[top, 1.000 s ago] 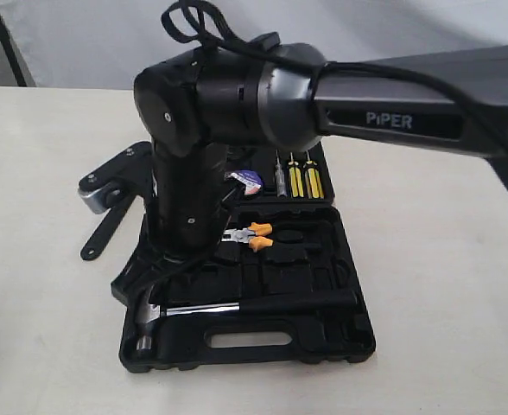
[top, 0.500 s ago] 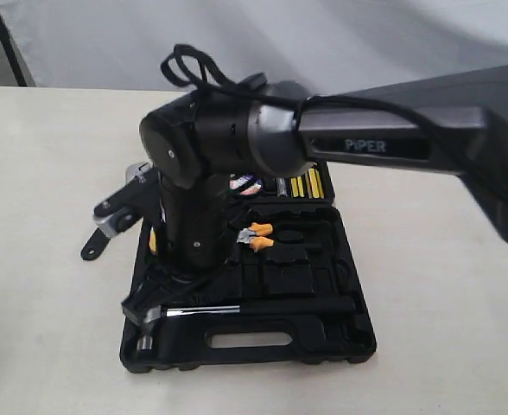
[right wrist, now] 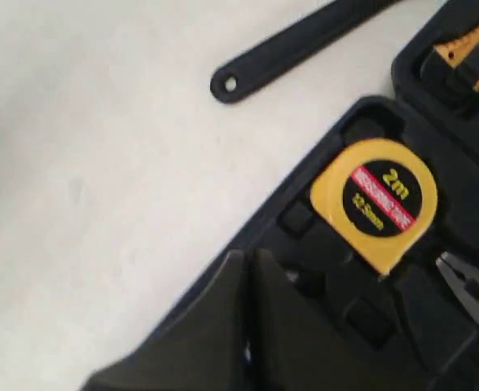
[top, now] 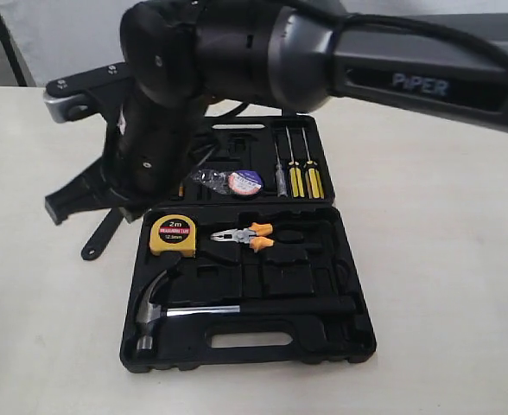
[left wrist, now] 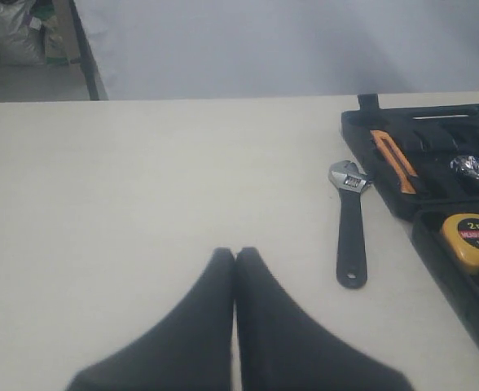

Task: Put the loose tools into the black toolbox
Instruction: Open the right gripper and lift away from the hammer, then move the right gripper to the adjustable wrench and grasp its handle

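Beside the black toolbox, adjustable wrench.

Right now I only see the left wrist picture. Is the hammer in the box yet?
Observer: Yes, the hammer lies in its recess by the handle of the toolbox.
Operator: Is the other arm holding anything?
Observer: No, the right pincer is shut and empty, over the box's corner by the tape measure.
Operator: What else is packed?
Observer: The tape roll lies in the far half, beside the screwdrivers.
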You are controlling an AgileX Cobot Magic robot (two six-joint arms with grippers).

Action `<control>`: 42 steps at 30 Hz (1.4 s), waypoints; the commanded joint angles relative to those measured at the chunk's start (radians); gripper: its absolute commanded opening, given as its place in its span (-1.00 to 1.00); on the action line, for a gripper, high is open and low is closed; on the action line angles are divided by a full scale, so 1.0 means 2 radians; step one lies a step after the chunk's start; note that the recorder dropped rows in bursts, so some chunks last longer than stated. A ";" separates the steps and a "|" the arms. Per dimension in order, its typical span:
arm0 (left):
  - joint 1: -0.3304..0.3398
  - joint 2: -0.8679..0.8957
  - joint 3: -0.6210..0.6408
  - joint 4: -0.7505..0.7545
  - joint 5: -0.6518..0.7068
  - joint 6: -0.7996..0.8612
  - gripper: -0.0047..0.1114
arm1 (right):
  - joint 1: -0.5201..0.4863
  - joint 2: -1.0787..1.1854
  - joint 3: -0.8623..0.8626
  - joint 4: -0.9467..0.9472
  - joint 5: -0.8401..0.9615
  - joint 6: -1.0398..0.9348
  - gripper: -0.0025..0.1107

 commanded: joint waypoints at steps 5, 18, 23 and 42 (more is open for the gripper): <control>0.002 -0.004 0.005 -0.007 -0.008 -0.005 -0.89 | 0.000 0.156 -0.220 0.004 0.063 0.070 -0.96; 0.002 -0.004 0.005 -0.007 -0.008 -0.005 -0.89 | 0.000 0.355 -0.475 -0.068 0.117 0.197 0.01; 0.002 -0.004 0.005 -0.007 -0.008 -0.005 -0.89 | 0.000 0.382 -0.475 -0.062 0.108 0.216 0.01; 0.002 -0.004 0.005 -0.007 -0.008 -0.005 -0.89 | 0.017 0.393 -0.475 0.093 0.155 0.075 -0.96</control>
